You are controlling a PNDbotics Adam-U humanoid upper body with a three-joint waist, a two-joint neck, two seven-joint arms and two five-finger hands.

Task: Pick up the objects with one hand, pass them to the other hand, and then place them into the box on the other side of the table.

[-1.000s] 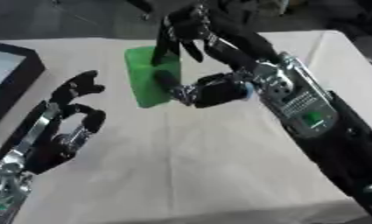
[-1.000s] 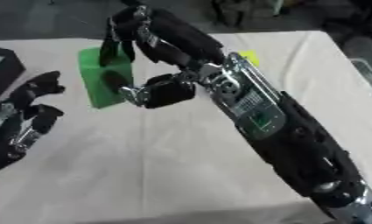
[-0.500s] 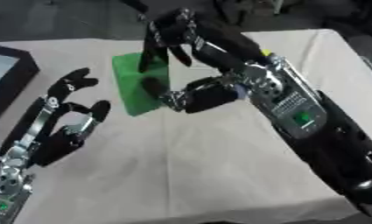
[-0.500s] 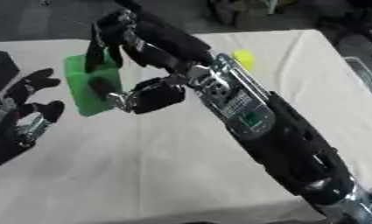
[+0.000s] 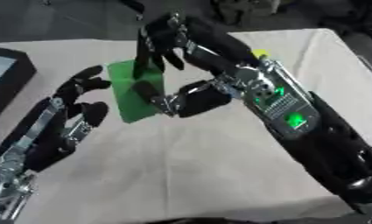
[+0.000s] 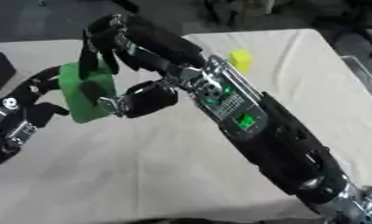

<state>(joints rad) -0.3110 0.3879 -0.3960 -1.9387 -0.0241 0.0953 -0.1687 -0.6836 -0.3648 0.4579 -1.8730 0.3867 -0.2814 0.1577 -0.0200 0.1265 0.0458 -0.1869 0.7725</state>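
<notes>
A chunky green block hangs above the cloth-covered table, pinched between the fingers and thumb of my right hand, whose arm reaches in from the lower right. My left hand is raised just to the block's left, fingers spread and relaxed, its fingertips close to the block's left edge; I cannot tell if they touch it. A small yellow block lies on the table behind my right arm. The black box sits at the table's left edge.
The beige table cloth stretches across the near side. Dark floor and clutter lie beyond the table's far edge. A grey rim shows at the right edge.
My right hand still holds the green block in about the same place. My left hand still stands beside the block.
</notes>
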